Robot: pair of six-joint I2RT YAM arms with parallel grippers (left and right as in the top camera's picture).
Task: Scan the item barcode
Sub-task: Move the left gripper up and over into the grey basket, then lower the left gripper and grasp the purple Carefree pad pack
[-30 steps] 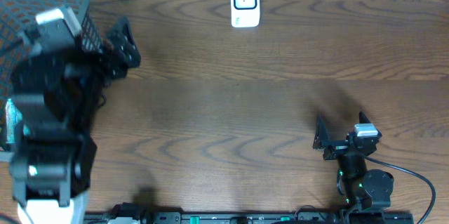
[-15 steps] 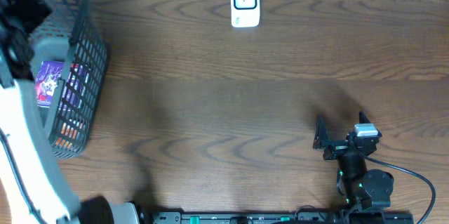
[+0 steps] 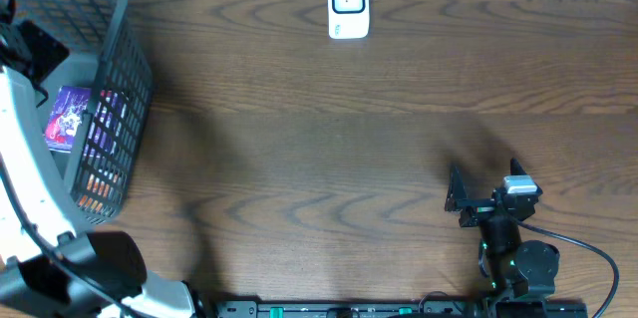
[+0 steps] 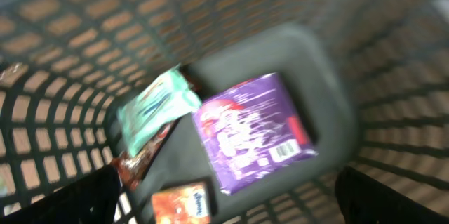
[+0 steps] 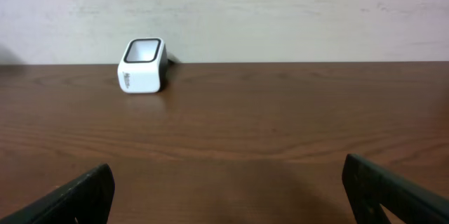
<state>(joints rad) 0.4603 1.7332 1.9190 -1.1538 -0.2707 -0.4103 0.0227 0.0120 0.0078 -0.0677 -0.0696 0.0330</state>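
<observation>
Several packets lie in the bottom of a dark mesh basket [image 3: 125,29] at the table's left end. A purple packet [image 4: 252,129] lies flat with a white barcode label [image 4: 284,152] facing up. Beside it are a mint-green packet [image 4: 156,108] and an orange packet [image 4: 181,203]. My left gripper [image 4: 228,206] hangs open above them inside the basket, touching nothing. The white scanner [image 3: 348,4] stands at the far edge of the table. My right gripper [image 3: 464,198] rests open and empty near the front right, facing the scanner [image 5: 143,65].
The basket's mesh walls [image 4: 393,55] rise on all sides of the left gripper. The left arm's white link [image 3: 30,159] runs along the table's left edge. A pale wall [image 5: 280,13] stands behind the scanner. Brown wooden tabletop [image 3: 329,159] lies between basket and right arm.
The left arm has swung from a blurred pose over the basket's right side to the far left edge, uncovering the basket and the purple packet. The right arm has not moved.
</observation>
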